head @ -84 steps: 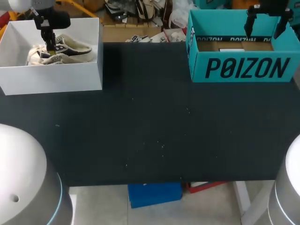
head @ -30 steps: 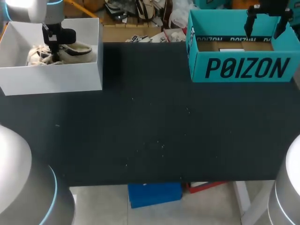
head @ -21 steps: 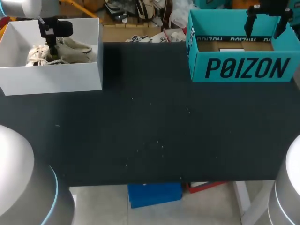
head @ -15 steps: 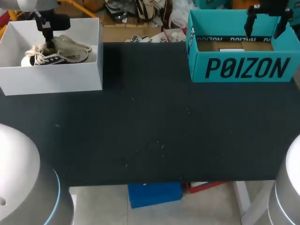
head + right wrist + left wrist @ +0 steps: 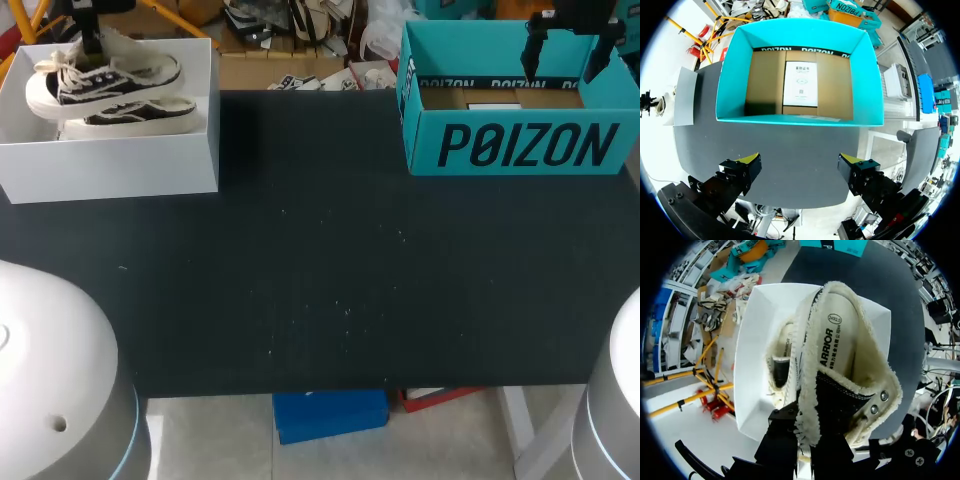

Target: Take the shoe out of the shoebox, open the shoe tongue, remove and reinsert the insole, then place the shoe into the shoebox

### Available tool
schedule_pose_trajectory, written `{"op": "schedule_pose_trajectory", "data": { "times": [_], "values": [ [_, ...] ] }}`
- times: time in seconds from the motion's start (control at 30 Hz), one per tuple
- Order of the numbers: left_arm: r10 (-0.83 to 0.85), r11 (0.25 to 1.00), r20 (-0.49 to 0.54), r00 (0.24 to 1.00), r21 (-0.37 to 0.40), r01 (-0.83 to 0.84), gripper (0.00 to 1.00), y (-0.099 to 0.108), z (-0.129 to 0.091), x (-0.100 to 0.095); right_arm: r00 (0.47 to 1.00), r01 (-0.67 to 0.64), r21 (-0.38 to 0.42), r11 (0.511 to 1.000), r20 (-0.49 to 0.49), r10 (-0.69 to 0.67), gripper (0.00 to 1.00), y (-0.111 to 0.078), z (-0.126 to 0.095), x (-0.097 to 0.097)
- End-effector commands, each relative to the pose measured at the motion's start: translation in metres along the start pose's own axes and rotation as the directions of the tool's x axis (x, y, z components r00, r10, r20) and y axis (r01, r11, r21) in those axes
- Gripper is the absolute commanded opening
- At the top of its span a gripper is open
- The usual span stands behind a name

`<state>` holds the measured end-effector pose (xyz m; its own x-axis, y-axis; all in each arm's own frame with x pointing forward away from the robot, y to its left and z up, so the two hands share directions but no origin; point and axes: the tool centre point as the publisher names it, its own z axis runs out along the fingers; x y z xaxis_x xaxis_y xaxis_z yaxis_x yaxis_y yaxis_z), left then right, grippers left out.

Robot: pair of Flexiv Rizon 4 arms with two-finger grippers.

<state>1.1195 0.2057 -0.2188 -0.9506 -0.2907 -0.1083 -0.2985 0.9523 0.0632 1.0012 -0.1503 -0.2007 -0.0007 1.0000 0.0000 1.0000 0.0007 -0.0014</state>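
Left claw (image 5: 807, 437) clamped on frayed rim of shoe (image 5: 840, 355) opening. Shoe hangs over white box (image 5: 130, 165) at far left corner of table (image 5: 320, 280), second shoe (image 5: 140, 113) below it. Right claw (image 5: 802, 167) apart, empty, at teal box (image 5: 800, 120), far right corner. Take-out looks underway; tongue, insole, return left. Shoe: black canvas, cream fraying, insole seated.

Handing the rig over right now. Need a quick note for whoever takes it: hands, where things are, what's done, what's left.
Left hand: shut on the shoe near its tongue, holding it above the white box.
Right hand: open, empty, above the teal box.
Second shoe lies in the white box.
Done: shoe grasped and raised.
Left: open the tongue, remove and reinsert the insole, box the shoe.
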Motion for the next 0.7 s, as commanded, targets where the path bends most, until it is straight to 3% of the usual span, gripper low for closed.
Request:
{"op": "schedule_pose_trajectory", "data": {
  "times": [0.03,0.23,0.4,0.7],
  "values": [
    [-0.005,1.0,0.073,0.997,0.024,0.003,0.0,0.003,-0.071,0.02,1.0,0.0,0.0,1.0,0.0,0.0,1.0,0.0,0.0,0.0],
    [0.026,0.997,0.086,0.996,0.073,-0.033,0.0,-0.013,-0.108,0.061,1.0,0.0,0.0,1.0,0.0,0.0,1.0,0.0,0.0,0.0],
    [0.046,0.995,0.096,0.994,0.087,-0.054,0.0,-0.026,-0.125,0.098,1.0,0.0,0.0,1.0,0.0,0.0,1.0,0.0,0.0,0.0],
    [0.064,0.993,0.078,0.995,0.095,-0.072,0.0,-0.053,-0.123,0.17,1.0,0.0,0.0,1.0,0.0,0.0,1.0,0.0,0.0,0.0]
  ]
}}
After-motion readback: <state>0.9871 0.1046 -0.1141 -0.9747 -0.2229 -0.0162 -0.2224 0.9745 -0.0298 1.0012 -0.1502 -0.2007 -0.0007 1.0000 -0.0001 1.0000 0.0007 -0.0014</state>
